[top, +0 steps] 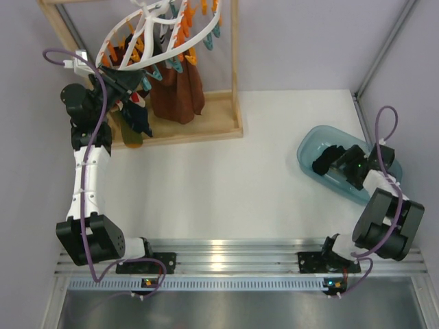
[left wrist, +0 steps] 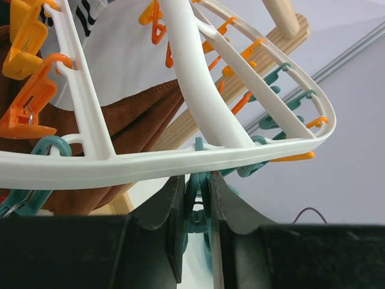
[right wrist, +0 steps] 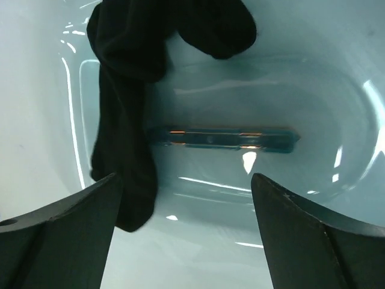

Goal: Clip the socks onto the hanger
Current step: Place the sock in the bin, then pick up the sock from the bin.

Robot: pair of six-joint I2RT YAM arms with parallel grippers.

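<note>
Teal clip (left wrist: 194, 201) pinched by left fingers (left wrist: 165, 229); right fingers (right wrist: 66, 235) spread.

right gripper (right wrist: 186, 180): jaws spread wide | small black fabric sock (right wrist: 126, 120): crumpled on floor of pale teal translucent plastic tub (right wrist: 301, 90); lower end just beside one finger (right wrist: 66, 235)

1. The hanger (top: 149, 31) is cut off by the overhead view's top edge.
2. The lower part of the teal clip (left wrist: 195, 208) is hidden between the fingers of the left gripper (left wrist: 196, 180).
3. The sock (right wrist: 126, 90) is cut off at the right wrist view's upper edge.
</note>
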